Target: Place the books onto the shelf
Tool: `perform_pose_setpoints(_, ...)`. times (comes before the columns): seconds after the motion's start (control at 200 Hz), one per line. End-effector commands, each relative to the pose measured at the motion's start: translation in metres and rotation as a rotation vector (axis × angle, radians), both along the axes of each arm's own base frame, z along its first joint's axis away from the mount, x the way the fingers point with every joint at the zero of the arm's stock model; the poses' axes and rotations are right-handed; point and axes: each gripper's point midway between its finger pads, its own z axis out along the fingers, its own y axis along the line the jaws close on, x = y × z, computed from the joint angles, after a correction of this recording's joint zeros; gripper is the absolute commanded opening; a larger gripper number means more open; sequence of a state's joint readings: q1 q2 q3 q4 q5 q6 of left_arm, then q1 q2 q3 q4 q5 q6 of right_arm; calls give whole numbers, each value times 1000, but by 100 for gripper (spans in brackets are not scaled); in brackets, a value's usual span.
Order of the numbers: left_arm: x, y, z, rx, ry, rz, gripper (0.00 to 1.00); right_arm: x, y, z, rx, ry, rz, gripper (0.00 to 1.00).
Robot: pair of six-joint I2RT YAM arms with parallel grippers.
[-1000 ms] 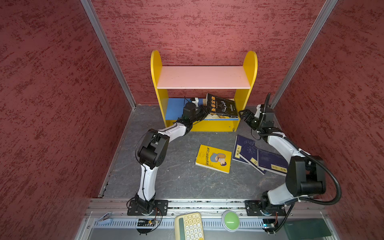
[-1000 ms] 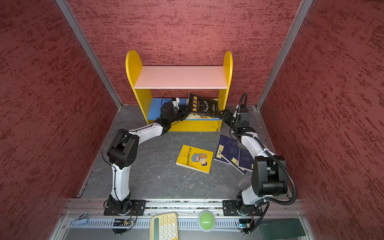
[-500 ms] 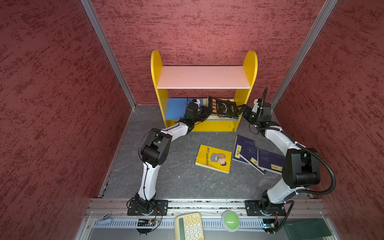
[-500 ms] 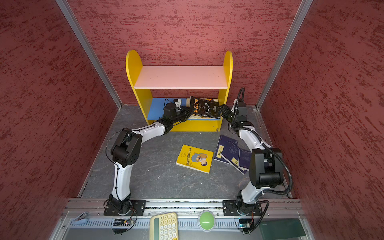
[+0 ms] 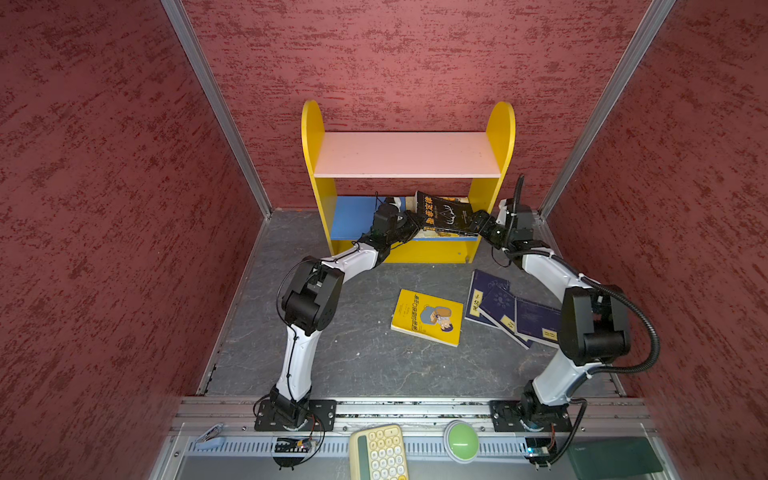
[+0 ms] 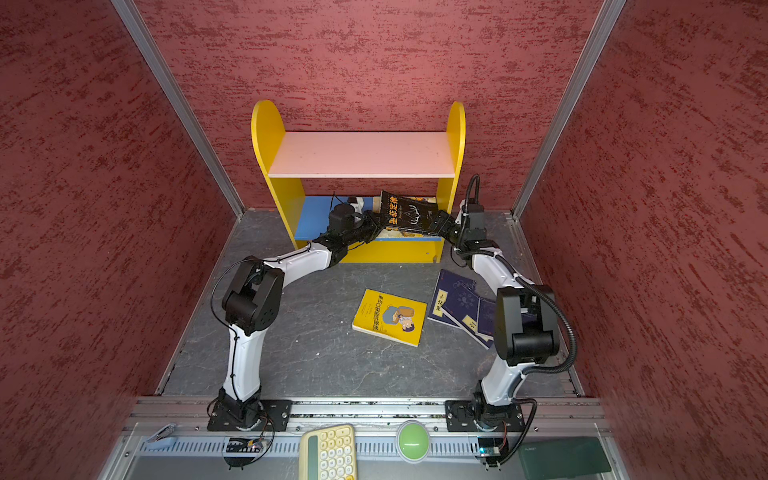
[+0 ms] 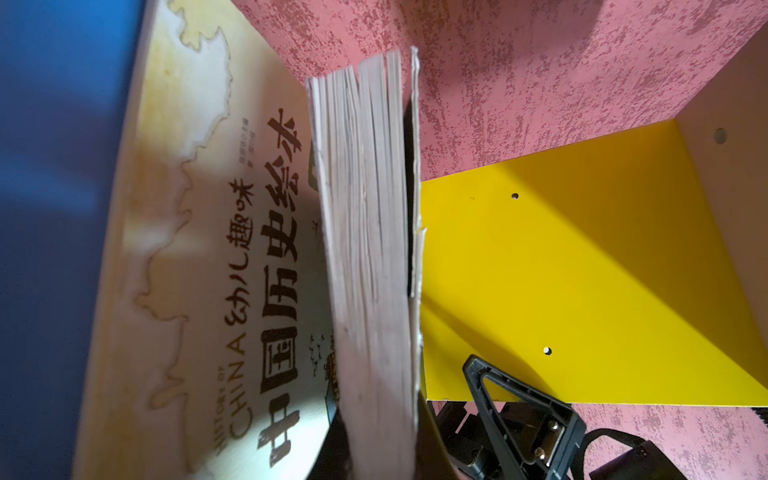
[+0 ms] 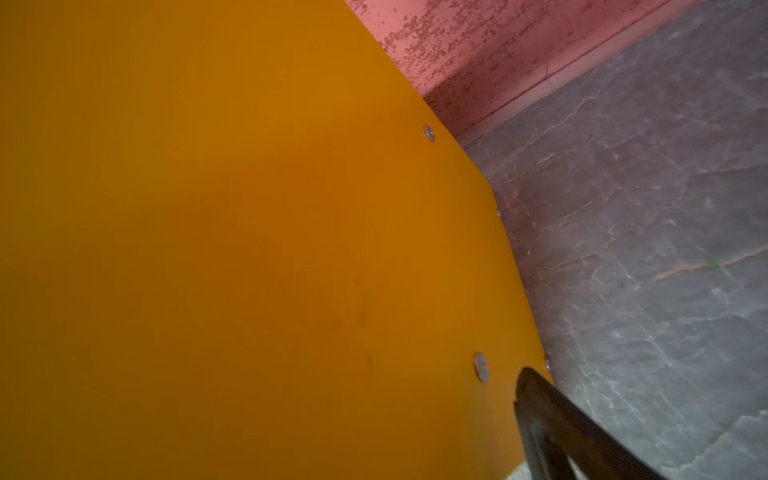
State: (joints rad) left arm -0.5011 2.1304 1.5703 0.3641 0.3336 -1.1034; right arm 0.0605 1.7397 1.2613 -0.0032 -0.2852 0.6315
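The shelf (image 5: pixel 407 156) stands at the back wall, its pink upper board bare. My left gripper (image 5: pixel 409 223) reaches into the lower tier, shut on the black book (image 5: pixel 446 214), which tilts on edge above the cream book (image 5: pixel 440 235) lying on the blue board (image 5: pixel 353 216). The left wrist view shows the black book's page edge (image 7: pixel 365 249) over the cream cover (image 7: pixel 199 249). My right gripper (image 5: pixel 478 221) is open at the shelf's right side panel (image 8: pixel 249 249); only one finger (image 8: pixel 552 432) shows there. On the floor lie the yellow book (image 5: pixel 428 318) and three overlapping navy books (image 5: pixel 511 309).
Red textured walls close in on both sides and behind. A metal rail (image 5: pixel 415 409) carries both arm bases at the front. In front of it sit a pale yellow keypad (image 5: pixel 378 453), a green button (image 5: pixel 460 440) and a dark green slab (image 5: pixel 611 457).
My right gripper has moved left to the shelf's right side panel, beside the black book. My left gripper still holds the black book in the lower tier.
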Motion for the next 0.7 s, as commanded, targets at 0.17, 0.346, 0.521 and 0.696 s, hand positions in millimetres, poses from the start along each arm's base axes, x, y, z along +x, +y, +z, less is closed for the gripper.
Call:
perform_pose_setpoints(0.17,-6,-22,10,-20,-31,-44,0,13,11,-10,-67,9,24,99)
perform_pose_setpoints(0.346,-6,-22,7,-16,-13,-42,0,14,19,-30,-116,40,39,99)
perform_pose_setpoints(0.521,-8,-23,4,-13,13,-40,0,11,21,-46,-182,67,33,99)
perform_pose_setpoints(0.696,-9,-21,0,0,34,-33,0,5,15,-64,-223,104,4,99)
